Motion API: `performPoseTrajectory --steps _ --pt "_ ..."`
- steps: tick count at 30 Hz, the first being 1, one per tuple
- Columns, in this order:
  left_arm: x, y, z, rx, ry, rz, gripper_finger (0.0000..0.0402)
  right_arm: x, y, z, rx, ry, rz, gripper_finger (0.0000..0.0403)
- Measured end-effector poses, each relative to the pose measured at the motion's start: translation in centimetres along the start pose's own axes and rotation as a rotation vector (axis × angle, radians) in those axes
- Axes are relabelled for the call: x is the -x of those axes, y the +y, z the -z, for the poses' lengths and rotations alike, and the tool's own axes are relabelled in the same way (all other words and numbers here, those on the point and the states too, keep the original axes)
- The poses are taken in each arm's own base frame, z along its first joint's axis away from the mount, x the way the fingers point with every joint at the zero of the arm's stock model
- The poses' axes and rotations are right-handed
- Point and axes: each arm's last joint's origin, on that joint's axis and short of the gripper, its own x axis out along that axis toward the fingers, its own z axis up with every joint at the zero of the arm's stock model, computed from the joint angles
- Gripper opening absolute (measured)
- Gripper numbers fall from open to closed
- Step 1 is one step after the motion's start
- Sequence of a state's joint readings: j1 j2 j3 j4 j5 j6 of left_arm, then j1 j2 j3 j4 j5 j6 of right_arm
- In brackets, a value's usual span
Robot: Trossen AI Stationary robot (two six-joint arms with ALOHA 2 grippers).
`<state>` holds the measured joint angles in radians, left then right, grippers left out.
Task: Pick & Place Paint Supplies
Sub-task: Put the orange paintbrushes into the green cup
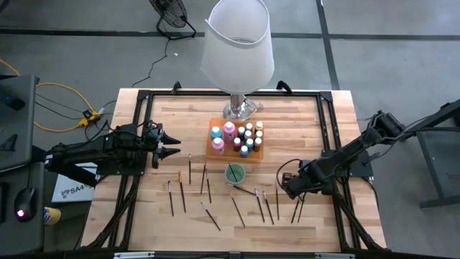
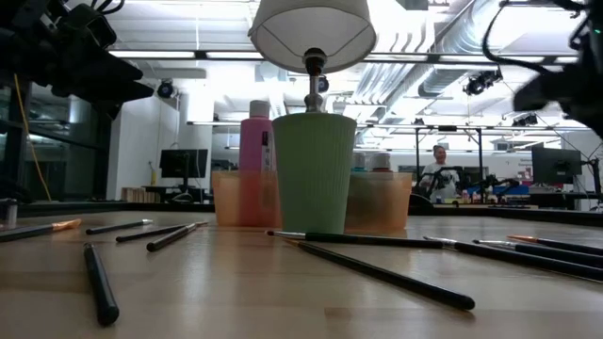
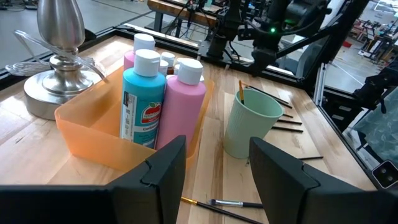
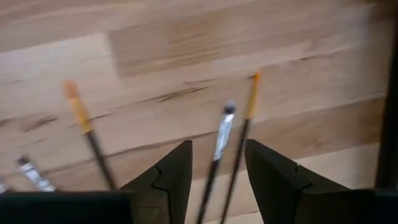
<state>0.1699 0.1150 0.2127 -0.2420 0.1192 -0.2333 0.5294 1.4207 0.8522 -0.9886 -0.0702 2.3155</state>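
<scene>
An orange tray (image 1: 213,146) at mid-table holds small paint bottles with white caps and taller teal (image 3: 142,102) and pink (image 3: 185,102) bottles. In front of it a green cup (image 1: 235,173) stands upright with one brush (image 3: 240,91) in it. Thin dark brushes (image 1: 183,191) lie flat across the near half of the table. My right gripper (image 1: 287,188) points down, open, over the right-hand brushes. A silver-ferruled brush (image 4: 222,134) and an orange-tipped one (image 4: 250,106) show between its fingers. My left gripper (image 1: 175,146) waits open, left of the tray, with nothing in it.
A big white-shaded lamp (image 1: 237,43) stands on its metal base (image 1: 241,110) just behind the tray. A black frame (image 1: 147,97) runs around the tabletop. Another orange-tipped brush (image 4: 78,109) lies beside my right gripper. Bare wood lies along the near edge.
</scene>
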Motion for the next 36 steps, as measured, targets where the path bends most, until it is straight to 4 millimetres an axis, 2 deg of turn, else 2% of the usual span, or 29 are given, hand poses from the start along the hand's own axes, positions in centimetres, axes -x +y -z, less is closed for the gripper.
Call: performPoseTrajectory --steps 5,13,20,36 --pt "0.0 0.0 0.0 0.0 0.0 0.0 0.0172 -1.8 -1.1 -0.4 -0.022 0.029 -0.003 0.0142" --pt "0.0 0.0 0.0 0.0 0.0 0.0 0.0172 -3.1 -2.7 -2.1 -0.037 -0.008 0.021 0.0142" --pt "0.0 0.0 0.0 0.0 0.0 0.0 0.0172 -4.6 -3.2 -2.8 -0.042 0.005 0.007 0.0142" --pt "0.0 0.0 0.0 0.0 0.0 0.0 0.0172 -5.3 -3.3 -3.7 -0.038 -0.037 -0.006 0.014"
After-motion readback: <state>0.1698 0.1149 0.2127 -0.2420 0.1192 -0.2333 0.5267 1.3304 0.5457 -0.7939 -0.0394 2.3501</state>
